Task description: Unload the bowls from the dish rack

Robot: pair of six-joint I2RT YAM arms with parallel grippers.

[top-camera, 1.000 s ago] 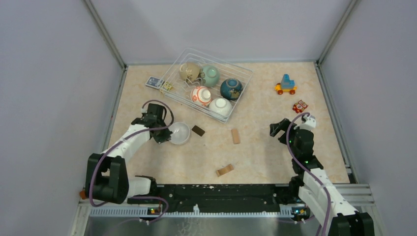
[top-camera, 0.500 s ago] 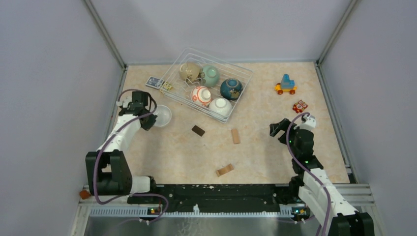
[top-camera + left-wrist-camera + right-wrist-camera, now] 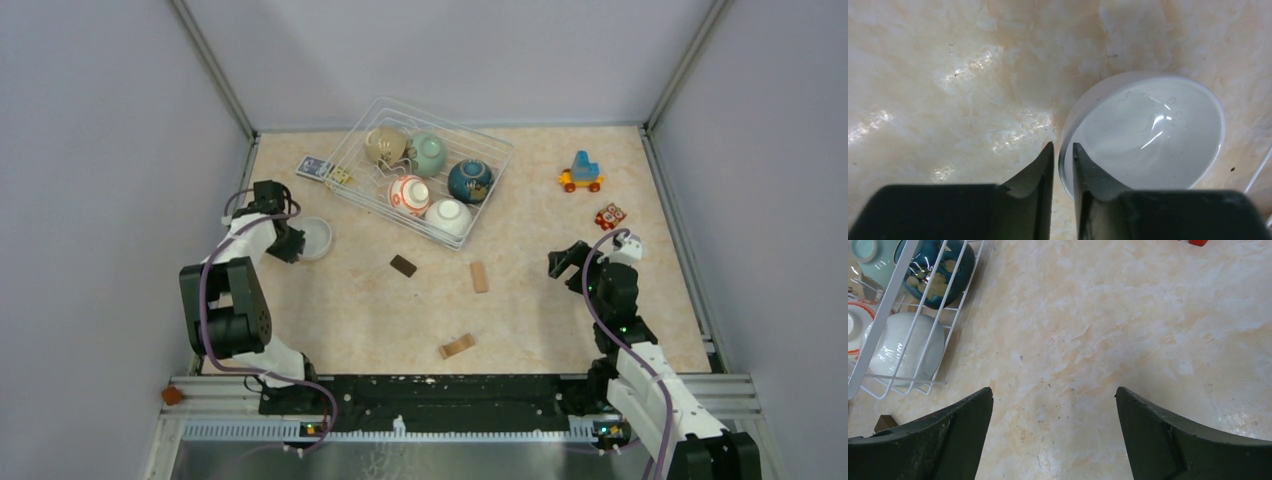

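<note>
One dish rack (image 3: 450,124), marbled beige tabletop (image 3: 540,320), grey walls (image 3: 450,60)

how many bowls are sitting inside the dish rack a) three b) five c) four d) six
b, the dish rack holds five: beige bowl, mint green bowl, dark blue bowl, orange-patterned bowl and white bowl; a second white bowl sits on the table at the left hand.

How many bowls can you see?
6. Five in the white wire dish rack: beige bowl, mint green bowl, dark blue bowl, orange-patterned bowl, plain white bowl. Sixth white bowl outside, at the left gripper.
</note>
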